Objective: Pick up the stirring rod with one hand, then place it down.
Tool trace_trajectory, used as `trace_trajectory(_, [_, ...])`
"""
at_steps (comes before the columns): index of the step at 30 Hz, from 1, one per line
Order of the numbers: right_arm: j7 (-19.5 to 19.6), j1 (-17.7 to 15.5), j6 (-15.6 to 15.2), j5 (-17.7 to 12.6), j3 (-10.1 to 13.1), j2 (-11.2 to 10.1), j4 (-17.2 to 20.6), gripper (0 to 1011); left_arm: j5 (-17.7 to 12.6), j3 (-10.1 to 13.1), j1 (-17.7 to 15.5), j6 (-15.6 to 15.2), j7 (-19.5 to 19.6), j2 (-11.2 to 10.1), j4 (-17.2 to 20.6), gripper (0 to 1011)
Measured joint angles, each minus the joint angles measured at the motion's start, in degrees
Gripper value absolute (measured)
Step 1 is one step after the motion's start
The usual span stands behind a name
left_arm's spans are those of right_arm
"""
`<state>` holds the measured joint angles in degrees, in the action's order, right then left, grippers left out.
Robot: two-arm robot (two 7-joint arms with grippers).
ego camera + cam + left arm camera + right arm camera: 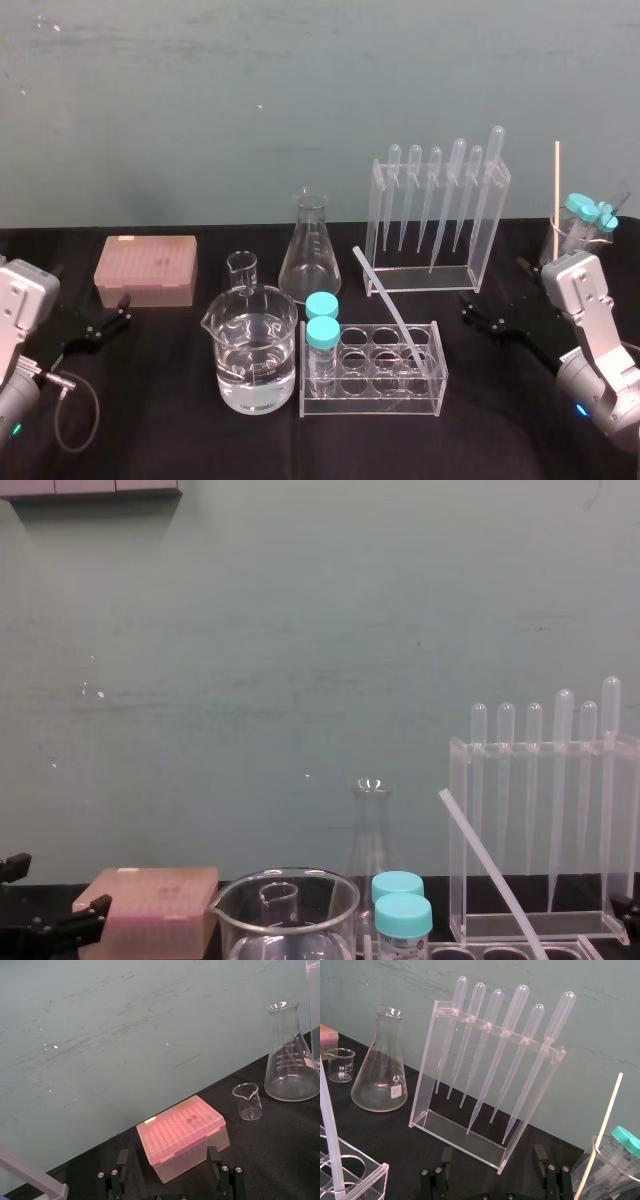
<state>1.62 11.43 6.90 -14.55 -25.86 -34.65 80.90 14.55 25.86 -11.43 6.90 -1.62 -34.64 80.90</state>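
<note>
Light is even and diffuse, moderately bright, coming from above. The pale green painted wall (300, 80) is uniformly lit and carries a few small bright glare specks. The matt black table covering (150, 420) reads dark, and shadows on it are faint. The clear glass beaker of water (255, 350) near the table's front edge shows soft rim highlights. The long translucent whitish stirring rod (490, 869) is softly lit and pale.

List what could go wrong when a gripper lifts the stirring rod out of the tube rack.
1. The stirring rod leans tilted in the tube rack; an off-angle pull may drag the rack.
2. The beaker of liquid and the capped tubes stand close by, so the open right gripper or left gripper could knock them.
</note>
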Motion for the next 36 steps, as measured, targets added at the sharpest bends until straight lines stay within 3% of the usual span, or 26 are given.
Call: trace_trajectory(36, [0.0, 0.0, 0.0, 0.0, 0.0, 0.0, 0.0, 1003, 0.0, 0.0, 0.0, 0.0, 0.0, 0.0, 0.0, 1000])
